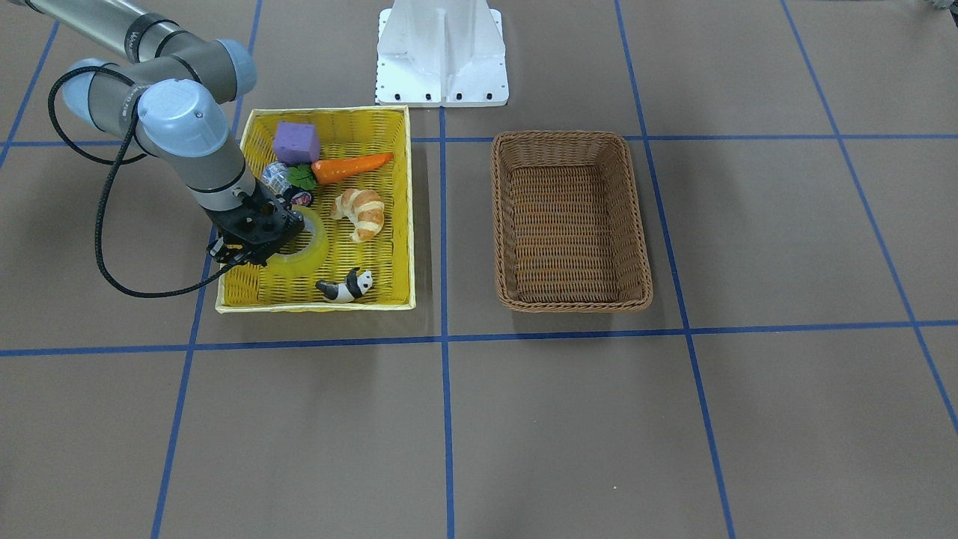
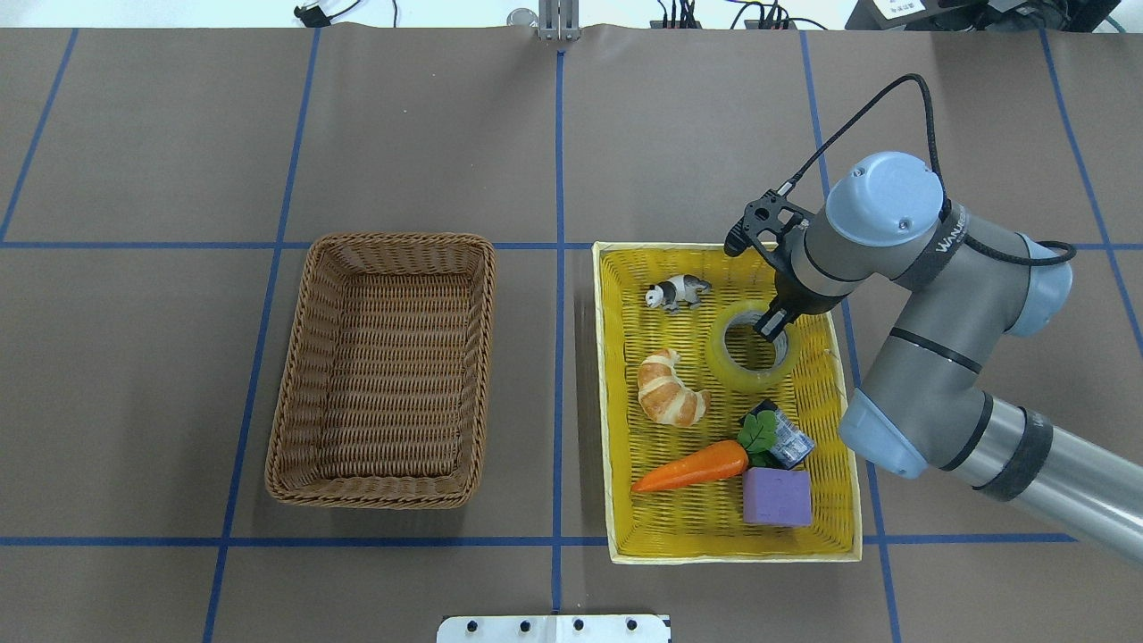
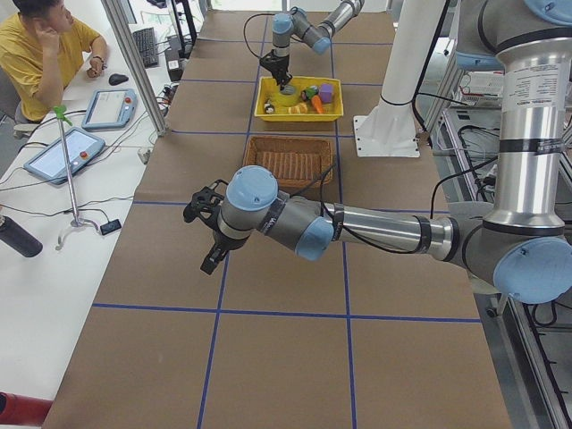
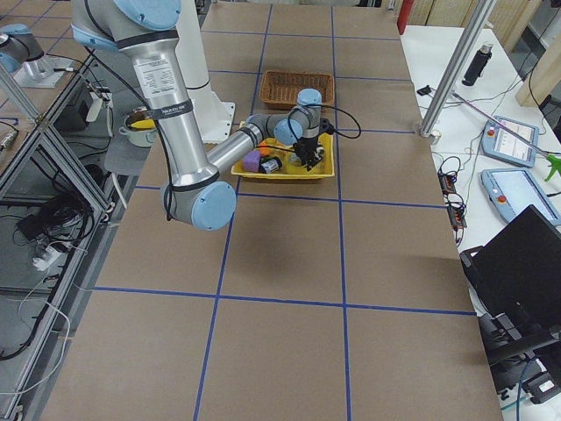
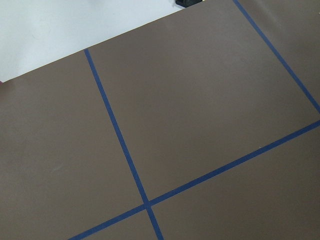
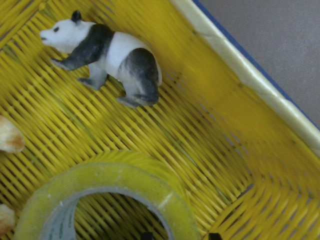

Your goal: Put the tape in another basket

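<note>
The tape (image 2: 725, 362), a yellow-green roll with a pale inner core, lies flat in the yellow basket (image 2: 732, 555) near its far right corner. My right gripper (image 2: 772, 329) reaches down onto the roll's far wall. In the right wrist view one fingertip is inside the hole and the other outside, close against the tape (image 6: 125, 175). The gripper (image 6: 178, 235) is closing on that wall. The brown wicker basket (image 2: 384, 241) stands to the left with nothing in it. My left gripper (image 3: 213, 259) hangs over bare table away from both baskets; I cannot tell whether it is open or shut.
The yellow basket also holds a panda figure (image 2: 677, 291), a croissant (image 2: 670, 390), a carrot (image 2: 692, 467), a purple block (image 2: 777, 496) and a small dark cylinder (image 2: 784, 439). The white robot base (image 1: 441, 56) stands on the near side of the baskets. An operator (image 3: 45, 54) sits beside the table.
</note>
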`<state>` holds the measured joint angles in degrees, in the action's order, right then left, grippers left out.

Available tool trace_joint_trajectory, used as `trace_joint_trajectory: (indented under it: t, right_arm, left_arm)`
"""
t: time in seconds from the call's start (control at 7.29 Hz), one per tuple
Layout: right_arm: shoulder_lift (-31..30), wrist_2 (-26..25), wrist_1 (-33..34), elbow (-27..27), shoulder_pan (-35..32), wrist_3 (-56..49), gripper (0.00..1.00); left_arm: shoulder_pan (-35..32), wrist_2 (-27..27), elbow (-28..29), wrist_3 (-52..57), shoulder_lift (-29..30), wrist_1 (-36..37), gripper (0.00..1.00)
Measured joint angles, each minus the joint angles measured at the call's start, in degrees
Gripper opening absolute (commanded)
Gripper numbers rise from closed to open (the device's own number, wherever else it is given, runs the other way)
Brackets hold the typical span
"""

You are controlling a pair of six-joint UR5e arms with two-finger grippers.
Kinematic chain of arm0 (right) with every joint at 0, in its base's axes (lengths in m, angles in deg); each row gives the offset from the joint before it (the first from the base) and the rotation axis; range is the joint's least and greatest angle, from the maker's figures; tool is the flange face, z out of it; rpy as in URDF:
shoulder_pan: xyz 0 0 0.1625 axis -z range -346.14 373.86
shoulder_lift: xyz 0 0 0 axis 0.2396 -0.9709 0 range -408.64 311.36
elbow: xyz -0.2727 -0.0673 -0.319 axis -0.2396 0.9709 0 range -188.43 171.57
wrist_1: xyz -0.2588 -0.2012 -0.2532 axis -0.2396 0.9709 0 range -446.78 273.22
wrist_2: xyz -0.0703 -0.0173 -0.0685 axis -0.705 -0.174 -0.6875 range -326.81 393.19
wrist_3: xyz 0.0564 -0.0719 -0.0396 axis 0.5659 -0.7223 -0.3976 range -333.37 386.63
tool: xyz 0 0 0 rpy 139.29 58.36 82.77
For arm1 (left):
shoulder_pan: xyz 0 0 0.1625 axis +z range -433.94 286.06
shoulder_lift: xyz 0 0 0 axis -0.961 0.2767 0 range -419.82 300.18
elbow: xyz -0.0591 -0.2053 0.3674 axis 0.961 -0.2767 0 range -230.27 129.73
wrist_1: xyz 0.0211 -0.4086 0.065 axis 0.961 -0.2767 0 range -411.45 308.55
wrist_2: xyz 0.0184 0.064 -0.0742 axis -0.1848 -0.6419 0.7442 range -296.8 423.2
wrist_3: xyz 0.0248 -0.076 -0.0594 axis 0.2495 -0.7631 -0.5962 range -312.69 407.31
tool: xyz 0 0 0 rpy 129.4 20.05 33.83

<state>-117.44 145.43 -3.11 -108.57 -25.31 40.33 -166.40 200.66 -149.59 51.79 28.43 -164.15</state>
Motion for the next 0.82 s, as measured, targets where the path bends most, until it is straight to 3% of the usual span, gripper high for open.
trace_joint_trajectory:
  t: [0.55, 0.82]
  right_arm:
    - [1.6, 0.3, 0.0, -5.1, -10.5, -4.1, 0.00]
    - [3.2, 1.7, -2.3, -6.3, -14.3, 1.6, 0.00]
  left_arm:
    - [0.0, 0.2, -0.1, 0.0, 0.0, -0.7, 0.99]
    - [0.0, 3.7, 0.0, 0.0, -0.1, -4.1, 0.99]
